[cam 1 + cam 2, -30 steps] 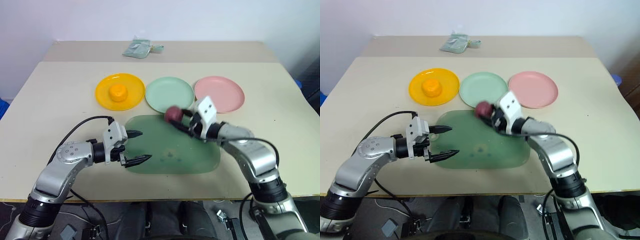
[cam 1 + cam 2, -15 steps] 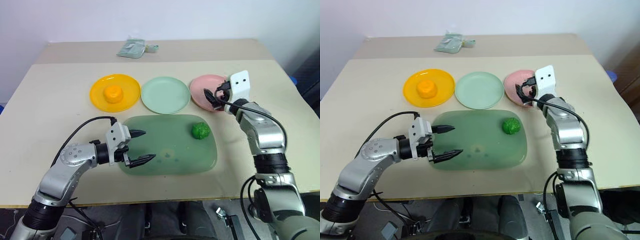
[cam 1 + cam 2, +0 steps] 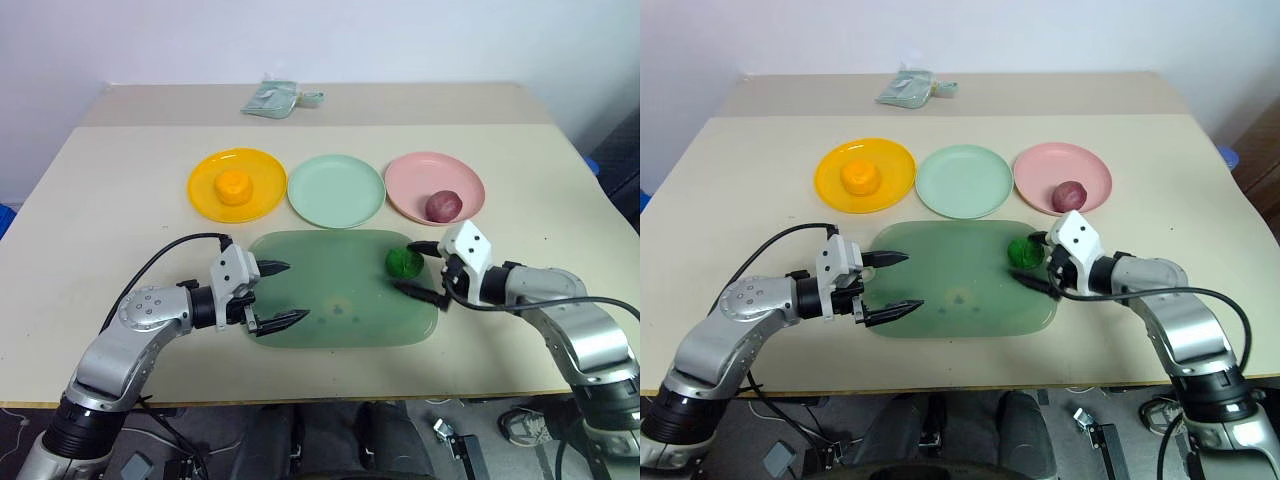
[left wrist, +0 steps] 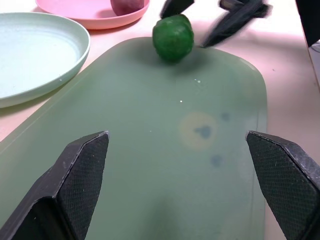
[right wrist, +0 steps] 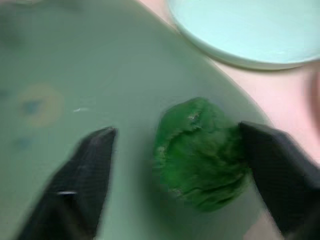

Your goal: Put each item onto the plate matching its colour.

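Green ball round, no long axis, btwn right fingers.

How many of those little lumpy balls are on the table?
3: orange ball on the yellow plate, dark red ball on the pink plate, green ball on the green board.

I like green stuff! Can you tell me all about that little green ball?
The small bright green lumpy ball looks like squashed dough, with a wrinkly, matte surface. It sits on the large translucent green board, near the corner closest to the pink plate. The right gripper has its open black fingers on either side of it.
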